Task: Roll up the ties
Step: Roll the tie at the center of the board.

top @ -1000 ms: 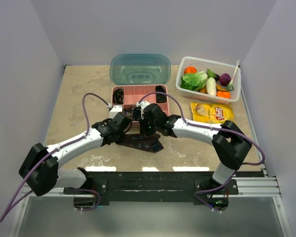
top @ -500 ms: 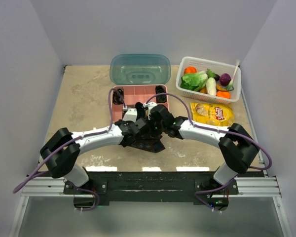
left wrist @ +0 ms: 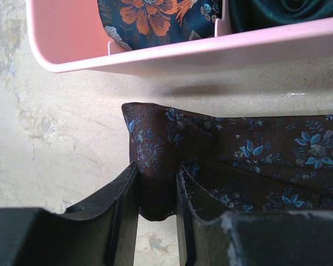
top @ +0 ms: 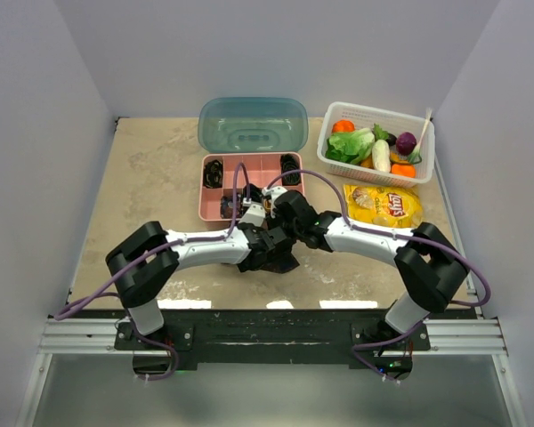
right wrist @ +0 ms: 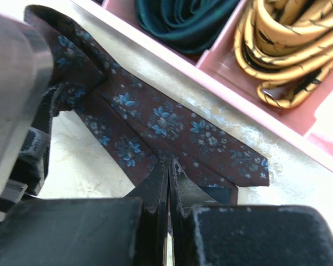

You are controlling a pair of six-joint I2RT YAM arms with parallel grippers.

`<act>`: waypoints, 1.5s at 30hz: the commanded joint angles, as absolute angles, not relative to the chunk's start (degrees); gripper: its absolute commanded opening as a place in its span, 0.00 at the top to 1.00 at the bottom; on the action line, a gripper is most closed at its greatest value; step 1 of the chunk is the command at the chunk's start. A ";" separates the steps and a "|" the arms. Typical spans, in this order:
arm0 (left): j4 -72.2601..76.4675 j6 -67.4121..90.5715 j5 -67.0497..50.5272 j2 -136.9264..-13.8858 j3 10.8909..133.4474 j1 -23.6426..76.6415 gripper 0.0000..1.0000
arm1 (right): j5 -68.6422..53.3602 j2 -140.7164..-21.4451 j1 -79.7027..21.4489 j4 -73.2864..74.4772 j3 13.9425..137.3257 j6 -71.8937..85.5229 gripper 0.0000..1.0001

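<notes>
The left gripper (left wrist: pixel 155 185) pinches a folded end of the maroon tie (left wrist: pixel 255 160), likely starting the roll; the right gripper (right wrist: pixel 169 169), fingers pressed together, rests on the fabric (as an anchor, I judge). It lies at 6 o'clock of the pink box (left wrist: pixel 155 60)

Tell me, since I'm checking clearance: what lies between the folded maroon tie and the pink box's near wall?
Only a bare, shadowed strip of tabletop, shown in the left wrist view; the maroon tie and pink box lie apart.

1 overhead rear cam; 2 close wrist cams, both on tie (left wrist: pixel 255 160)
</notes>
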State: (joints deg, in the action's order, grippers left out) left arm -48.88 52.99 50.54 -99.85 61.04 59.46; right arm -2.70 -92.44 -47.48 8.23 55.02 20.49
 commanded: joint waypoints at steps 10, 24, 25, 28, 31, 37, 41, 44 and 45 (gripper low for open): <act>-36.22 50.80 42.29 -97.65 59.51 62.23 0.64 | -3.52 -89.83 -46.76 5.80 54.49 21.45 1.00; -25.05 47.55 34.37 -91.41 54.59 61.88 0.40 | -3.87 -88.68 -46.67 5.98 54.67 21.53 1.00; -24.70 47.55 33.84 -89.84 54.32 61.61 0.38 | -3.95 -88.59 -46.67 6.06 54.67 21.45 1.00; -22.86 47.11 32.61 -85.80 52.74 60.56 0.30 | -4.39 -88.24 -46.76 6.07 54.84 21.27 1.00; -20.92 46.50 30.51 -81.84 51.07 58.81 0.26 | -4.92 -88.07 -46.67 5.89 54.84 20.83 1.00; -19.78 45.18 27.34 -75.34 49.13 55.73 0.22 | -5.89 -88.07 -46.67 5.19 56.34 20.13 1.00; -19.16 45.17 24.27 -70.59 46.50 52.92 0.28 | -6.59 -89.82 -46.76 5.36 58.70 19.78 0.99; -18.55 45.35 21.63 -66.02 42.99 50.63 0.45 | -7.29 -91.58 -46.76 4.57 60.37 19.42 0.99; -18.63 45.61 21.27 -64.87 41.24 50.28 0.50 | -7.64 -92.19 -46.76 4.48 60.90 19.34 0.99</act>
